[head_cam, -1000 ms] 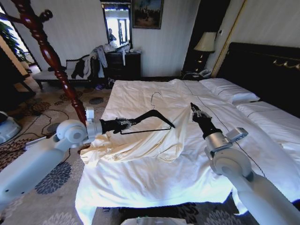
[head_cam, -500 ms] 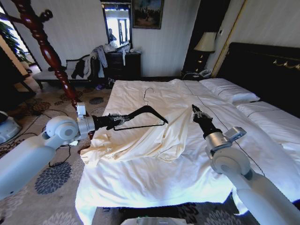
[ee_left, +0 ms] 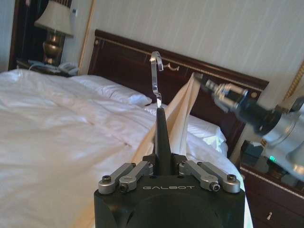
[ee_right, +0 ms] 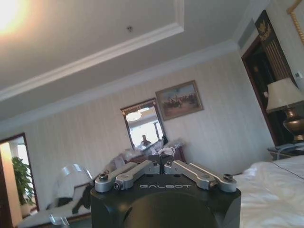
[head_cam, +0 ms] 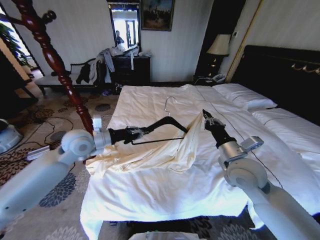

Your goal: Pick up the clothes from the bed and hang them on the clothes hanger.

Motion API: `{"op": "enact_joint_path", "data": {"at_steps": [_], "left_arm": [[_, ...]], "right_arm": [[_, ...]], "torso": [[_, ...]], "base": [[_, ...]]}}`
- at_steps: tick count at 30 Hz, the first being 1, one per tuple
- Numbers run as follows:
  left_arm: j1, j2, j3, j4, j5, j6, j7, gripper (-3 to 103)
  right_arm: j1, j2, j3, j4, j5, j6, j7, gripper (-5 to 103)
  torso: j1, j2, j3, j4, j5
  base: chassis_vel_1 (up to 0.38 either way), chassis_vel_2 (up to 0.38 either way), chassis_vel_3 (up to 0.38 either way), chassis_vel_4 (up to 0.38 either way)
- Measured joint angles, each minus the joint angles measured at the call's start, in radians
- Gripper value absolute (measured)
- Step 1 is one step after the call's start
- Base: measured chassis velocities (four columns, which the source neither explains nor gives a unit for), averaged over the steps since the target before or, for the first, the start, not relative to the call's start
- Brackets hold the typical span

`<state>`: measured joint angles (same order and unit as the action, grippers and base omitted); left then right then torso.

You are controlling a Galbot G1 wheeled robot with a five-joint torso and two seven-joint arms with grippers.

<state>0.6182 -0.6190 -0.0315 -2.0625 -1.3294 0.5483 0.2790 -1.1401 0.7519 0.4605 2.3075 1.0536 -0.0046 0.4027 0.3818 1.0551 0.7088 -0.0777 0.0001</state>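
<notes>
The cream clothes (head_cam: 150,150) lie crumpled on the white bed (head_cam: 165,187), with one edge pulled up into a peak. My right gripper (head_cam: 205,116) is shut on that peak, above the middle of the bed. The black clothes hanger (head_cam: 165,125) with its silver hook (head_cam: 170,104) hangs over the garment, its far end close beside the raised edge. My left gripper (head_cam: 136,134) is shut on the hanger's near shoulder. In the left wrist view the hanger (ee_left: 161,137) stands up from the closed jaws, with the lifted clothes (ee_left: 183,114) and the right gripper (ee_left: 209,85) just behind it.
A dark red carved post (head_cam: 55,62) stands left of the bed near my left arm. A heap of dark and grey clothing (head_cam: 97,65) lies on a bench by the dresser. White pillows (head_cam: 245,96) and the dark headboard (head_cam: 285,75) are on the right.
The left gripper has swung the hanger right, closer to the right gripper. The garment's edge now rises in a sharper peak under the right gripper.
</notes>
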Motion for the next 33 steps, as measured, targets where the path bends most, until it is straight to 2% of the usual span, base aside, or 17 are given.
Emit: {"op": "enact_joint_path", "data": {"at_steps": [2, 4, 6, 8, 10, 11, 13, 16, 18, 23, 28, 33], "left_arm": [[0.005, -0.010, 0.004, 0.006, 0.010, -0.001, -0.002, 17], [0.010, -0.065, 0.027, 0.040, 0.056, -0.022, -0.018, 17], [0.007, -0.088, 0.033, 0.053, 0.071, -0.029, -0.024, 17], [-0.004, -0.187, 0.038, 0.097, 0.101, -0.044, -0.050, 17], [-0.005, -0.214, 0.038, 0.108, 0.106, -0.046, -0.056, 17], [-0.006, -0.260, 0.036, 0.127, 0.121, -0.051, -0.064, 17], [0.005, -0.368, 0.029, 0.172, 0.190, -0.069, -0.067, 17], [0.022, -0.429, 0.024, 0.197, 0.242, -0.082, -0.067, 17], [0.053, -0.512, 0.012, 0.224, 0.333, -0.112, -0.066, 17], [0.080, -0.566, -0.001, 0.226, 0.396, -0.133, -0.056, 17], [0.081, -0.559, 0.004, 0.188, 0.376, -0.133, -0.055, 17], [0.088, -0.543, 0.004, 0.167, 0.361, -0.137, -0.045, 17]], "right_arm": [[0.002, -0.001, 0.000, -0.001, 0.003, 0.006, -0.006, 0], [0.003, -0.007, -0.004, -0.002, 0.009, 0.044, -0.043, 0], [0.001, -0.012, -0.005, -0.003, 0.010, 0.057, -0.058, 0], [-0.012, -0.032, -0.009, -0.004, 0.016, 0.108, -0.113, 0], [-0.015, -0.037, -0.010, -0.005, 0.018, 0.118, -0.123, 0], [-0.021, -0.047, -0.010, -0.005, 0.020, 0.137, -0.142, 0], [-0.036, -0.073, -0.009, -0.005, 0.021, 0.174, -0.189, 0], [-0.046, -0.090, -0.009, -0.005, 0.019, 0.194, -0.221, 0], [-0.065, -0.114, -0.008, 0.002, 0.006, 0.218, -0.262, 0], [-0.106, -0.122, -0.016, 0.024, -0.036, 0.236, -0.317, 0], [-0.126, -0.103, -0.058, 0.017, -0.113, 0.242, -0.368, 0], [-0.141, -0.084, -0.101, 0.005, -0.150, 0.244, -0.383, 0]], "torso": [[0.000, 0.000, 0.000, 0.0000, 0.0000], [0.000, 0.000, 0.000, 0.0000, -0.0001], [0.000, 0.000, 0.000, 0.0001, -0.0001], [0.000, 0.000, 0.000, -0.0004, 0.0001], [0.000, 0.000, 0.000, -0.0004, 0.0002], [0.000, 0.000, 0.000, -0.0004, 0.0001], [0.000, 0.000, 0.000, -0.0007, 0.0002], [0.000, 0.000, 0.000, -0.0005, 0.0002], [0.000, 0.000, 0.000, -0.0003, 0.0000], [0.000, 0.000, 0.000, -0.0003, 0.0000], [0.000, 0.000, 0.000, -0.0002, -0.0001], [0.000, 0.000, 0.000, -0.0002, -0.0001]], "base": [[0.000, 0.000, 0.000, 0.000], [0.000, 0.000, 0.000, 0.000], [0.000, 0.000, 0.000, 0.000], [0.000, 0.000, 0.000, 0.000], [0.000, 0.000, 0.000, 0.000], [0.000, 0.000, 0.000, 0.000], [0.000, 0.000, 0.000, 0.000], [0.000, 0.000, 0.000, 0.000], [0.000, 0.000, 0.000, 0.000], [0.000, 0.000, 0.000, 0.000], [0.000, 0.000, 0.000, 0.000], [0.000, 0.000, 0.000, 0.000]]}}
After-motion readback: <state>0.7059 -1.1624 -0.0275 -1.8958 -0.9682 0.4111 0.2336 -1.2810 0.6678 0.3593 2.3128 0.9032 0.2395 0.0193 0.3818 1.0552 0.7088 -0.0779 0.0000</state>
